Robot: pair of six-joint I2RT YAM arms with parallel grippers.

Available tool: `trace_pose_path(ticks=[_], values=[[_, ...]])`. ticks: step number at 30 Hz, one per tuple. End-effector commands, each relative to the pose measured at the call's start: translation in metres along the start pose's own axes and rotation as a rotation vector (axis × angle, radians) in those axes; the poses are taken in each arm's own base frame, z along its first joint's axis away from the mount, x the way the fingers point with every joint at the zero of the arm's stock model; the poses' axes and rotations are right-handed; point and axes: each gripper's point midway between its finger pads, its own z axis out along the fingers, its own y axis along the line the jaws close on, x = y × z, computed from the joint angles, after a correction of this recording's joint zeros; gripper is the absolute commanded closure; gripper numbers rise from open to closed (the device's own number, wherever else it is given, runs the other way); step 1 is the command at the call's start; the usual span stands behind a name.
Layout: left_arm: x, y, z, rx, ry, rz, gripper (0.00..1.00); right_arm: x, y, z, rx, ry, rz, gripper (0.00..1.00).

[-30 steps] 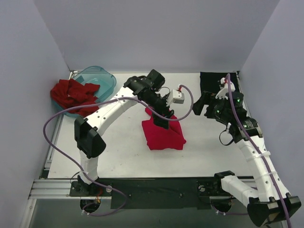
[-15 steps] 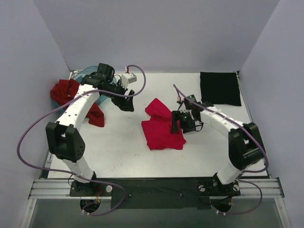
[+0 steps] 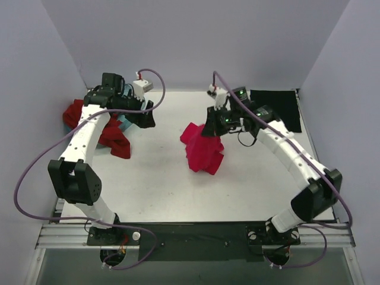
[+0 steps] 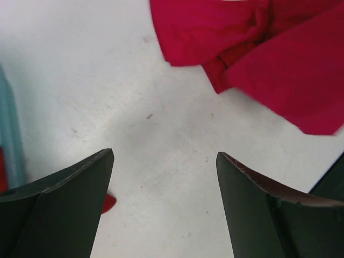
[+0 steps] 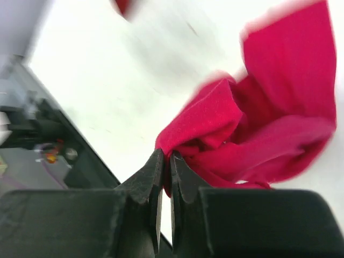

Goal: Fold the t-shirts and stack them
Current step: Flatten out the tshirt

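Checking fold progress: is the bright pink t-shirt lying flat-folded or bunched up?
Bunched up. The right gripper is shut on the pink t-shirt, holding it in a crumpled peak rather than a flat fold.

Crimson-pink tee (image 3: 202,153), brick-red tee (image 3: 116,142), black tee (image 3: 288,104)
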Motion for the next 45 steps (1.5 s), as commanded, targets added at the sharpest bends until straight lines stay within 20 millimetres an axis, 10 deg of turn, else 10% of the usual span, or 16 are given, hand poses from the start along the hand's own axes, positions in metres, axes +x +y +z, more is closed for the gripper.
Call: trace_pose_path(ticks=[1, 6, 9, 13, 20, 23, 31, 39, 42, 45], values=[[-0.057, 0.035, -0.042, -0.131, -0.195, 0.026, 0.12, -0.075, 0.127, -0.129, -0.326, -0.355, -0.313, 1.0], [-0.074, 0.053, -0.057, -0.179, -0.242, 0.032, 0.12, -0.115, 0.169, -0.224, -0.35, -0.655, -0.43, 1.0], [-0.079, 0.053, -0.057, -0.174, -0.253, 0.051, 0.12, -0.134, 0.152, -0.251, -0.272, -0.773, -0.321, 1.0], [-0.073, 0.05, -0.048, -0.158, -0.232, 0.063, 0.13, -0.141, 0.086, -0.247, -0.143, -0.802, -0.043, 1.0], [-0.033, 0.025, -0.008, -0.118, -0.071, 0.148, 0.2, -0.08, -0.071, -0.174, 0.234, -0.655, 0.448, 1.0], [-0.019, -0.008, 0.015, -0.072, 0.009, 0.258, 0.21, -0.032, -0.153, -0.142, 0.44, -0.534, 0.654, 1.0], [0.022, -0.116, 0.06, 0.104, 0.174, 0.539, 0.21, 0.032, -0.268, -0.107, 0.804, -0.237, 0.743, 1.0], [0.073, -0.247, 0.105, 0.416, 0.247, 0.838, 0.21, 0.096, -0.286, -0.117, 0.874, -0.123, 0.834, 0.97], [0.088, -0.302, 0.118, 0.544, 0.216, 0.921, 0.17, 0.118, -0.281, -0.127, 0.878, -0.054, 0.889, 0.47], [0.106, -0.335, 0.139, 0.63, 0.206, 0.889, 0.14, 0.13, -0.264, -0.139, 0.9, -0.048, 0.871, 0.25]])
